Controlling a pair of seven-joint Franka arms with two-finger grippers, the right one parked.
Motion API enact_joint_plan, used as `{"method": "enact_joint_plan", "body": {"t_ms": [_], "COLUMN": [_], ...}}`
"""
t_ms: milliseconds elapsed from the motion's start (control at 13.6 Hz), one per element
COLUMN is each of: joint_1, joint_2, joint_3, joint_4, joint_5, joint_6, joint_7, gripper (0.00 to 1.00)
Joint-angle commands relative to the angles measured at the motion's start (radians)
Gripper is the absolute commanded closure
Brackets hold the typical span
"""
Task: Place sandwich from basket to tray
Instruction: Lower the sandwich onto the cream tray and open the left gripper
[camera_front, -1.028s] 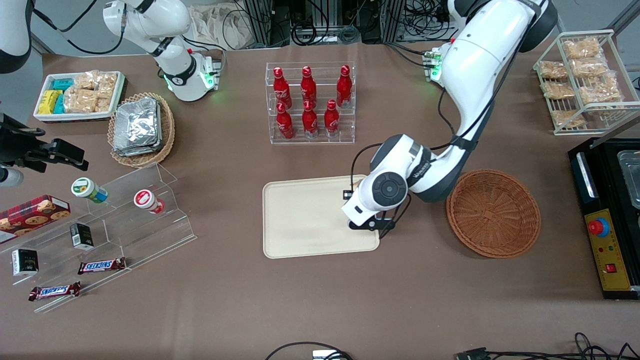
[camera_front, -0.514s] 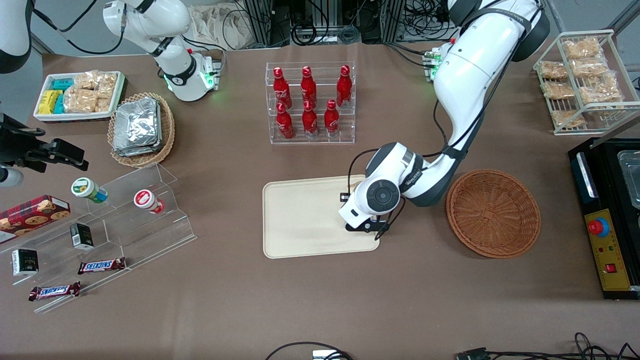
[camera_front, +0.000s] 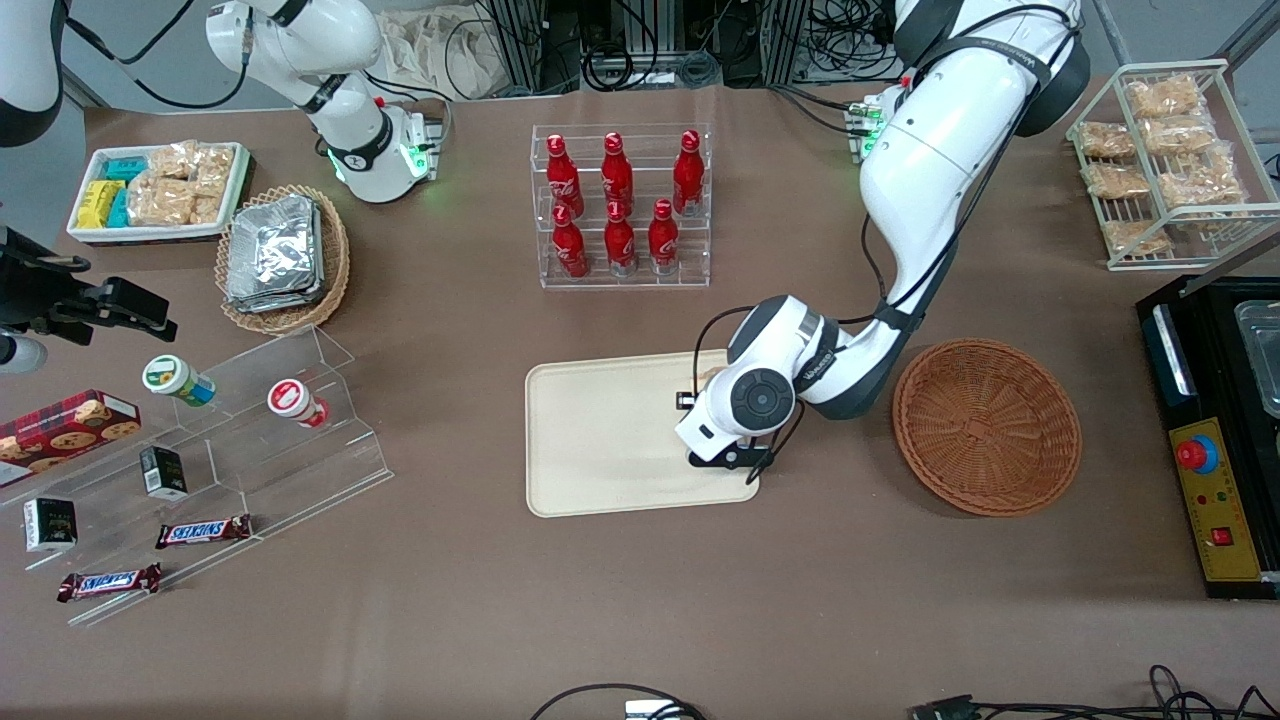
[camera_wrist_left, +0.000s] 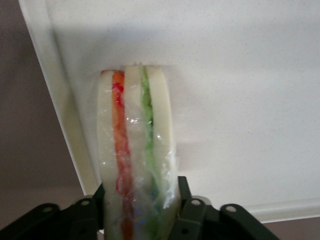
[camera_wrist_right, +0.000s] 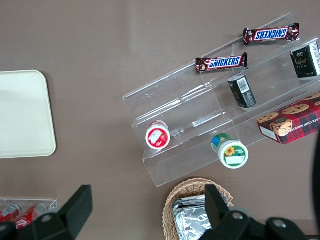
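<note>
My left gripper (camera_wrist_left: 141, 197) is shut on the sandwich (camera_wrist_left: 135, 145), a clear-wrapped white wedge with red, orange and green stripes. Its black fingers (camera_wrist_left: 183, 196) press both bread faces. The sandwich hangs just over the cream tray (camera_wrist_left: 240, 100), close to the rim; I cannot tell whether it touches. In the front view the gripper (camera_front: 722, 440) is above the tray (camera_front: 610, 430), at the end nearest the basket, and the wrist hides the sandwich. The round reddish-brown basket (camera_front: 985, 425) lies beside the tray with nothing in it.
A clear rack of red bottles (camera_front: 620, 205) stands farther from the front camera than the tray. A wire rack of snack bags (camera_front: 1165, 150) and a black control box (camera_front: 1215, 430) sit at the working arm's end. Acrylic shelves (camera_front: 250, 420) with snacks lie toward the parked arm's end.
The left arm has lowered the sandwich toward the tray. The grip on it looks unchanged.
</note>
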Motion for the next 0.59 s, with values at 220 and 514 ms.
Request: {"method": "enact_joint_plan", "body": {"t_ms": [220,514], "joint_1": [-0.004,0.041], "joint_2": [-0.011,-0.132], "joint_3": [0.011,0.017], "joint_4": [0.069,0.107], "joint_5": [0.011,0.014], "joint_6": [-0.012,-0.06], "joint_7": [-0.011,-0.011], "gripper": [0.06,0.06]}}
